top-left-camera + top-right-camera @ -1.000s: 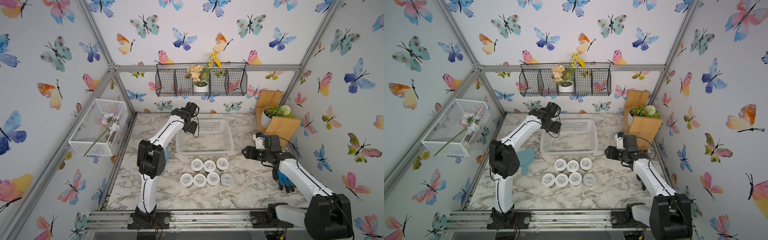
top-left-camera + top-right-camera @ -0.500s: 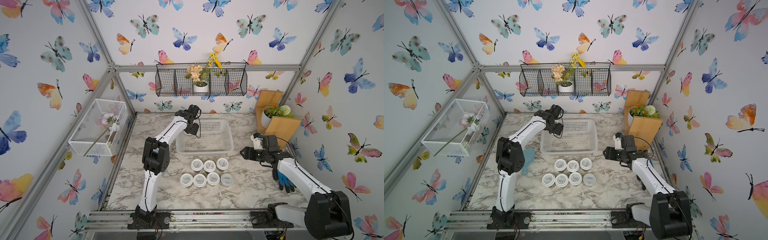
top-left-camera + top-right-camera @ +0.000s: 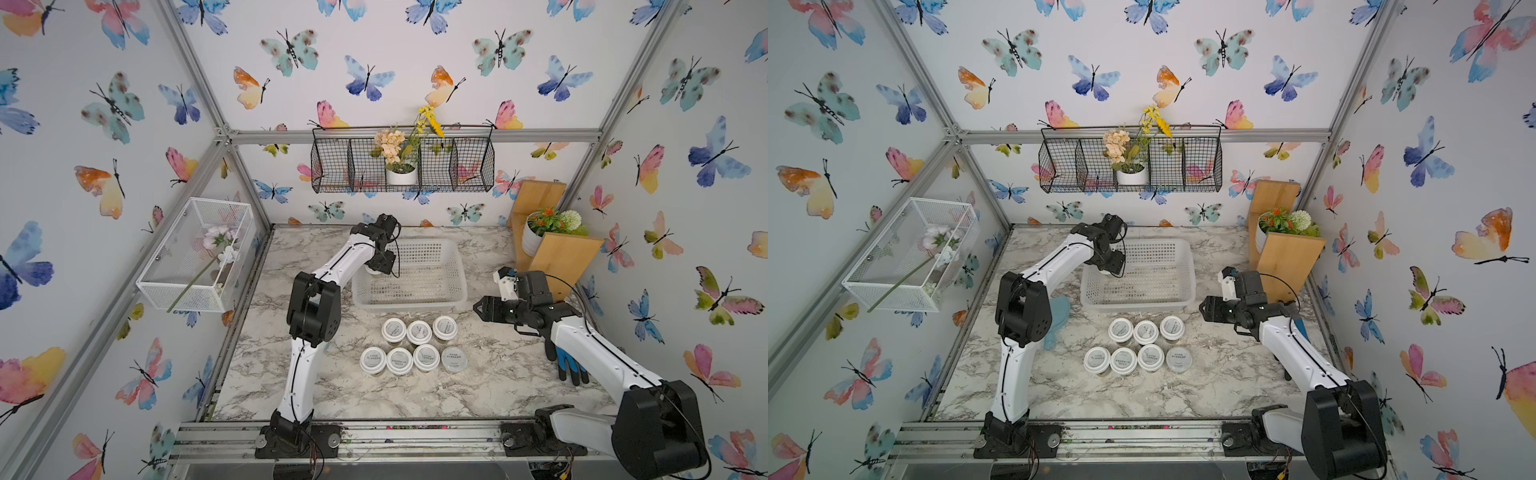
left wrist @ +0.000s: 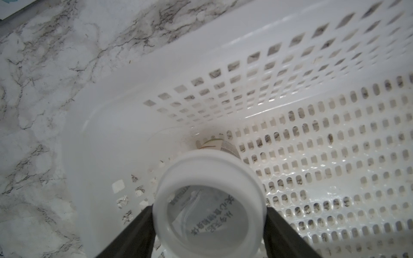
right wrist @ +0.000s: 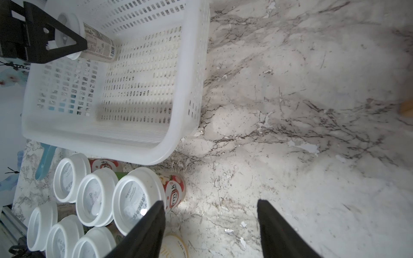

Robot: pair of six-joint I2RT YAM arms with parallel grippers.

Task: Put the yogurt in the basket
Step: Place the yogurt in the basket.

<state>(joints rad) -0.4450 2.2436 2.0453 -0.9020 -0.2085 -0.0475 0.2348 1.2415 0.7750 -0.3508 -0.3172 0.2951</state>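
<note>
The marble counter (image 3: 498, 386) fills the cell floor. On the left wall hangs one white wire-mesh box (image 3: 183, 291) holding an artificial flower (image 3: 220, 245). On the back wall is one black wire five-part basket (image 3: 332, 166) with a flowerpot (image 3: 401, 176) in its middle compartment. One wooden shelf (image 3: 565, 257) with a potted plant (image 3: 530, 241) fills the far right corner. The white plastic basket (image 3: 409, 306) sits mid-counter toward the back. The left arm reaches over its far left corner and hides that corner in both top views. There the left tool (image 4: 209, 208) grips one tilted yogurt cup (image 5: 98, 44) by the lid, low inside the basket; whether its base touches the floor is unclear. The right tool (image 5: 210, 201) hangs over bare counter right of the basket, fingers apart and holding nothing. The right arm covers part of one blue glove (image 3: 569, 365). One teal scoop (image 3: 1059, 316) lies beside the left arm. In front of the basket stand seven yogurt cups (image 3: 419, 332), three in the back row and four in the front. The flat-lidded cup (image 3: 454, 359) is at the front row's right end.
</note>
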